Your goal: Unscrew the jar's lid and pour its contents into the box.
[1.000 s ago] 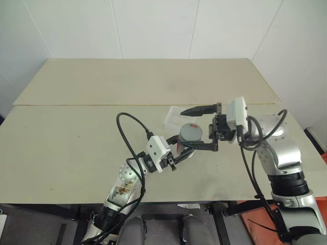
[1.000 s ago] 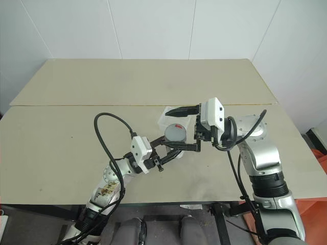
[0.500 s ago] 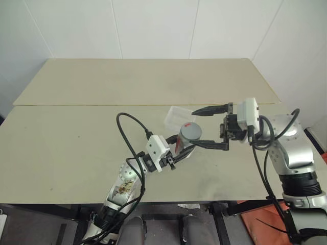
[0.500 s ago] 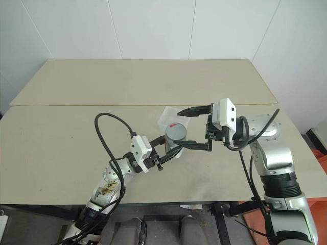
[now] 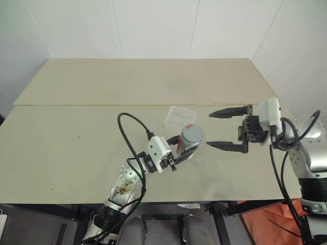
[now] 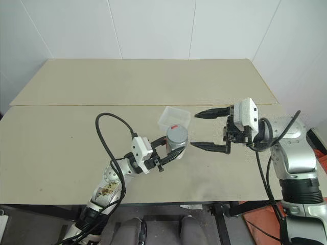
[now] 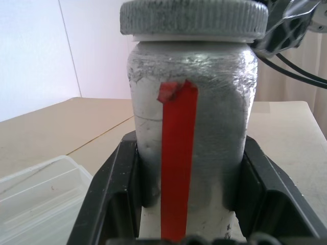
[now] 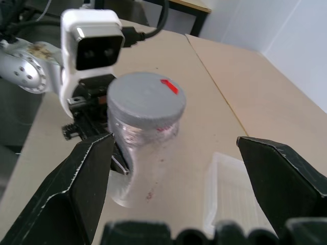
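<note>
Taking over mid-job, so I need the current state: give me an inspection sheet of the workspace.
Surface: beige table, a seam across it.
Job's things: jar upright, grey lid on; clear box just behind it, contents not discernible.
Clutter: nothing seen.
Grippers: left gripper shut on the jar's body; right gripper open, beside the lid, apart from it.
Cables: black cable looping above the left arm; more at the right wrist.
Surroundings: white walls.
</note>
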Tool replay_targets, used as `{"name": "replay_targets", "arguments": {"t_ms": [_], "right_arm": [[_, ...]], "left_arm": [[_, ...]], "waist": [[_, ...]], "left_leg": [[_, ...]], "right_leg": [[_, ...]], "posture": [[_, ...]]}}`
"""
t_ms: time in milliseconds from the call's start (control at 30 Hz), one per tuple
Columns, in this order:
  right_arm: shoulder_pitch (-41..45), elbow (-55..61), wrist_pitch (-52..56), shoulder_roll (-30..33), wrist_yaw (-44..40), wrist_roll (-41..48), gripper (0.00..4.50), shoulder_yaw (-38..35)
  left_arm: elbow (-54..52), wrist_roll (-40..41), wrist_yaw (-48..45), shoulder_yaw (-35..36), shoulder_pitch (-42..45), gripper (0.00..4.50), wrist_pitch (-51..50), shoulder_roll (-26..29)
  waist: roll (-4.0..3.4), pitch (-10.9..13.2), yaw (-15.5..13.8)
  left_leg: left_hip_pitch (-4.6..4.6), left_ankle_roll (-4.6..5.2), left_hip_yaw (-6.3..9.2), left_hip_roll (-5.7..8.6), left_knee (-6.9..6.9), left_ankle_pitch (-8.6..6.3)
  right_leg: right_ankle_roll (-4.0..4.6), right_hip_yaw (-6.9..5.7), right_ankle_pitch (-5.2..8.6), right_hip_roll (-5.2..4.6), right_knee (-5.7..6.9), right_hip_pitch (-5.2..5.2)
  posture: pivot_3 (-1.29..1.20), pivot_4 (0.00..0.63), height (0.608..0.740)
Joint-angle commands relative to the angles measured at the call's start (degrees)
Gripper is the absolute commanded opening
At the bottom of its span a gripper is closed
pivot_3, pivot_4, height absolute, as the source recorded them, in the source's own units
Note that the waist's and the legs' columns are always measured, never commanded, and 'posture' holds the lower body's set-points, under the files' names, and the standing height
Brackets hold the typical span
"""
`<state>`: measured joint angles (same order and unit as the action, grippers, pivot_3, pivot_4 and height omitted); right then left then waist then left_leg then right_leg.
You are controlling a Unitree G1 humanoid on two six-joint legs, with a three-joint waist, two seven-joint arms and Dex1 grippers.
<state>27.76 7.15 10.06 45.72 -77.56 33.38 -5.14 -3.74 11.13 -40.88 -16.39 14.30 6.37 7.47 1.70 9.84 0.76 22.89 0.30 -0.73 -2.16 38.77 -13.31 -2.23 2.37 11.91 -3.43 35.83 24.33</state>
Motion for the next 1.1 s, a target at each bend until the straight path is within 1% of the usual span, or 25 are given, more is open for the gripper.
{"name": "replay_targets", "arguments": {"t_ms": [33,133,300,400,500,700,1100], "right_arm": [[0.88,5.04,2.34,-1.68,2.38,3.14,4.45,-0.40],[2.12,6.36,3.13,-5.13,6.23,2.20,4.45,1.39],[3.09,7.21,3.40,-9.63,9.22,0.80,4.45,4.97],[3.54,5.95,1.21,-12.35,11.22,-2.04,4.45,6.86],[4.20,4.50,0.52,-13.82,12.39,-3.58,4.45,7.13],[4.30,2.07,-0.92,-13.39,12.03,-4.92,4.45,5.70],[0.99,1.98,-1.57,-8.10,10.13,-3.70,4.45,0.42]], "left_arm": [[-1.18,0.20,0.24,-0.21,0.78,1.95,1.62,-0.68],[-1.25,0.18,0.39,-0.24,0.77,1.95,1.57,-0.87],[-1.11,0.02,0.49,-0.16,0.95,1.95,1.66,-0.96],[-1.01,-0.13,0.61,-0.13,1.24,1.95,1.73,-1.07],[-1.03,-0.25,0.65,-0.09,1.24,1.95,1.87,-1.03],[-1.40,-0.17,0.71,-0.02,0.66,1.95,2.02,-0.66],[-0.92,0.43,0.47,-0.20,0.76,1.95,2.12,-0.50]], "waist": [[0.00,0.00,0.04],[0.00,0.00,0.06],[0.00,0.00,-0.03],[0.00,0.00,-0.05],[-0.01,0.00,-0.04],[0.00,0.00,-0.07],[0.00,0.00,-0.08]], "left_leg": [[-0.01,0.00,0.00,-0.01,0.00,0.00],[-0.03,0.00,0.00,-0.01,0.00,0.00],[0.01,0.00,0.00,0.01,0.03,0.00],[0.03,0.00,0.01,0.00,0.01,0.00],[0.04,0.00,0.01,0.01,0.01,0.00],[0.03,0.00,0.00,0.01,0.02,0.00],[0.02,0.00,0.01,0.01,0.01,0.00]], "right_leg": [[0.00,0.00,0.00,0.01,0.01,-0.01],[0.00,0.00,0.00,0.03,0.04,0.00],[-0.01,0.00,0.00,0.01,0.02,0.00],[0.00,0.00,0.00,0.00,0.00,0.01],[0.00,-0.01,-0.01,0.00,0.01,0.02],[0.00,-0.01,-0.01,0.00,0.01,0.01],[0.00,0.00,0.00,0.00,0.01,0.00]], "posture": [[0.00,0.150,0.740],[0.00,0.150,0.740],[0.00,0.150,0.740],[0.00,0.150,0.740],[0.00,0.150,0.740],[0.00,0.150,0.740],[0.00,0.150,0.740]]}}
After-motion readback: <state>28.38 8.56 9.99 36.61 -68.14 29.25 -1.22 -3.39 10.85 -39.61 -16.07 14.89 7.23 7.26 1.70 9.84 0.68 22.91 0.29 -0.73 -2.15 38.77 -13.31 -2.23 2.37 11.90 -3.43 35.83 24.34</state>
